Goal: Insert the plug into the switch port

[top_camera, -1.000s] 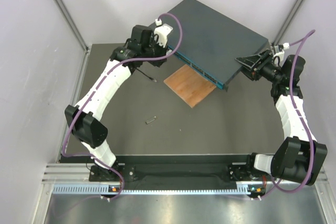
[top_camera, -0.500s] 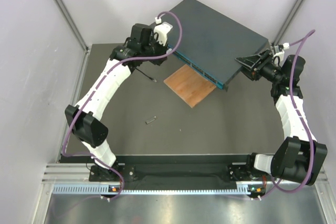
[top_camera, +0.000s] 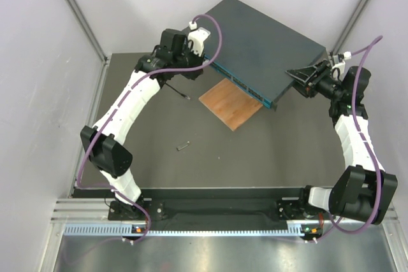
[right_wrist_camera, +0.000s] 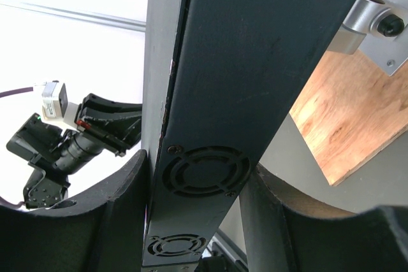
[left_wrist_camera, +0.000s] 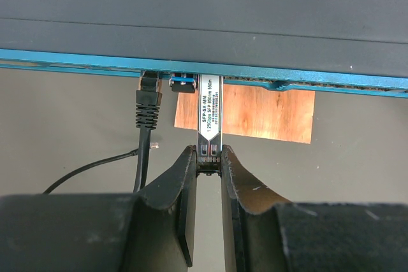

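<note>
Looking at this, the left tool (left_wrist_camera: 208, 155) is pinching a silver labelled module (left_wrist_camera: 210, 109), not the black-booted cable plug (left_wrist_camera: 148, 97). That plug already sits in a teal-faced port (left_wrist_camera: 148, 76) just left of the tool. The right tool (right_wrist_camera: 194, 179) clamps the wide dark blue-grey network switch (right_wrist_camera: 255, 42) by its vented end, probably to brace it.

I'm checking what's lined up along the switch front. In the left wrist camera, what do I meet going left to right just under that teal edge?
Black booted cable end → small blue tab → labelled silver module, pinched in the left end effector.
</note>
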Motion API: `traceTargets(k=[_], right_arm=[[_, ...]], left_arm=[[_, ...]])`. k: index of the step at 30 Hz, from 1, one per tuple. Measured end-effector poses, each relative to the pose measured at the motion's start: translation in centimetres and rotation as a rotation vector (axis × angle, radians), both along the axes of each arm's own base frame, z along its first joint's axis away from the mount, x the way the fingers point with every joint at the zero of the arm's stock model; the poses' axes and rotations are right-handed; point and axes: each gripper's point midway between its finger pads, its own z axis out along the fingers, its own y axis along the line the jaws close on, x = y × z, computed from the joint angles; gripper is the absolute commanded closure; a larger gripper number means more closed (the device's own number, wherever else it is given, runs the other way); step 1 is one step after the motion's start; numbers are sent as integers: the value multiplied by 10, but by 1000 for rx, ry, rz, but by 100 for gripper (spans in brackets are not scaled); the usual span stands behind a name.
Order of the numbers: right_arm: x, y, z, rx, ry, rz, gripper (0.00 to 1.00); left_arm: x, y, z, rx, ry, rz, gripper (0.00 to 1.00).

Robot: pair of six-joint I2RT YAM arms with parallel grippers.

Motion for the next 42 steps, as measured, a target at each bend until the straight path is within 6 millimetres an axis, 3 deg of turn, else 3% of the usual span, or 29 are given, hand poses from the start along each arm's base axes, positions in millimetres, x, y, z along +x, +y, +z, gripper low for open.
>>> traceTargets(k=[42], right_arm=[[0, 0, 0, -5, 5, 2, 100]], left_arm=[[-1, -4, 5, 4, 60, -8, 100]])
